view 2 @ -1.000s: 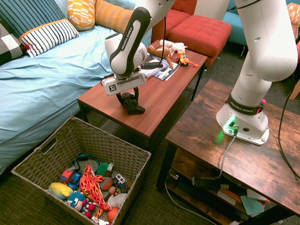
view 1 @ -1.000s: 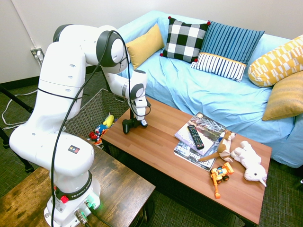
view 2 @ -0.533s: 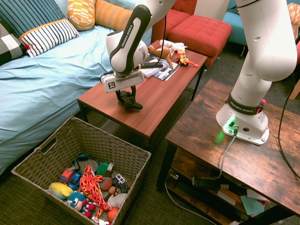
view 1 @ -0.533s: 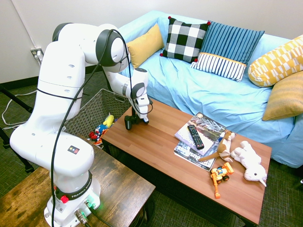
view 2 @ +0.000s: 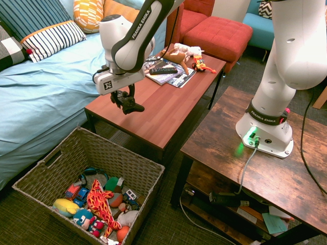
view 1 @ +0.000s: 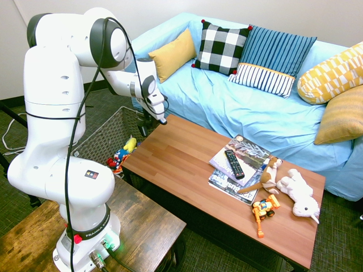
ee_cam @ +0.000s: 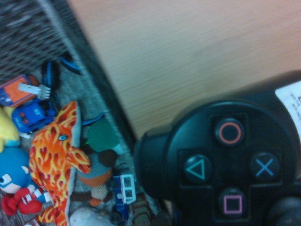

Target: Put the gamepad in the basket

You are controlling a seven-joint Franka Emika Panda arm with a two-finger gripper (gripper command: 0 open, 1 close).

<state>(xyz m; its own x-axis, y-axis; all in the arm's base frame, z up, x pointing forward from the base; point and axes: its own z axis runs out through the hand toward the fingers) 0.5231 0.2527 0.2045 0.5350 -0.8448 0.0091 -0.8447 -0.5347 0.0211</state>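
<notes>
**Sofa room, low wooden bench: gamepad lifted, not yet over the basket**

Setting: a red-brown wooden bench (view 2: 168,109) before a pale blue sofa (view 1: 249,107); the basket (view 2: 71,153) stands on the floor at the bench's near end in the second exterior view.

Item 1, my tool (view 2: 124,100): pointing down, fingers pinched on the gamepad, hanging above the corner of the bench nearest the basket.

Item 2, gamepad (view 2: 126,103): black, clear of the bench top, dangling below the tool. In the wrist view its button face (ee_cam: 230,169) fills one corner, with bench wood behind it and the basket's contents alongside.

Item 3, basket: open-topped, already holding toys, among them an orange flame-patterned plush (ee_cam: 59,155).

Relation that matters: the basket lies below and beyond the bench edge from the tool, off the bench's short end. By my judgement the gamepad sits about over that edge, so the carry must go outward past the rim before any release.

Elsewhere on the bench: TV remote (view 1: 233,163) on magazines, well apart.
</notes>
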